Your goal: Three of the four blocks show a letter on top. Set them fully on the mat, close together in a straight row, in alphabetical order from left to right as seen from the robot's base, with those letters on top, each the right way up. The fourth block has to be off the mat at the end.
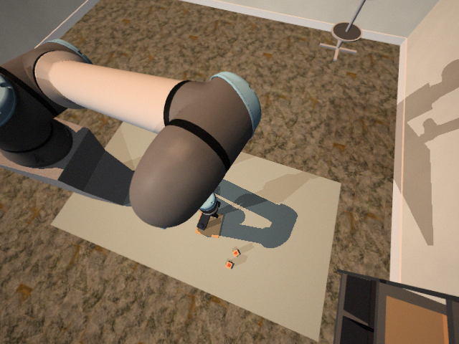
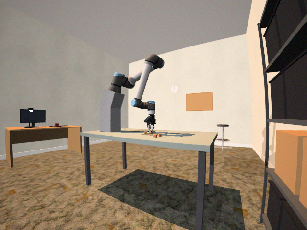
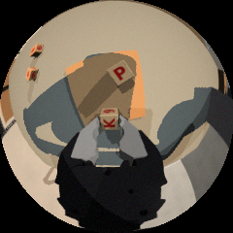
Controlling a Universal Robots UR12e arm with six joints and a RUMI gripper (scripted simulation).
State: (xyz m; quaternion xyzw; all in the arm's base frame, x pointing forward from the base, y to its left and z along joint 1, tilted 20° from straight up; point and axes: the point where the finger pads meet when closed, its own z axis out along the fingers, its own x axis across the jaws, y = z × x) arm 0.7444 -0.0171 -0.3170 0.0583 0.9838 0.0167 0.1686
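Top: the gripper (image 1: 204, 222) hangs over the orange mat (image 1: 216, 234); two blocks (image 1: 236, 252) lie beyond it. Exterior: it is low above the mat. Wrist: fingers clamp the K block (image 3: 109, 119), the P block (image 3: 119, 74) on the mat. Placing step; next, set K left of P

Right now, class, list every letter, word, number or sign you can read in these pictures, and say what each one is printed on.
"P": red letter on top of the block lying on the orange mat.
"K": red letter on the block held in the tool.
Two small blocks off the mat: red marks, too small to read.
Wall clock and monitor: nothing legible.
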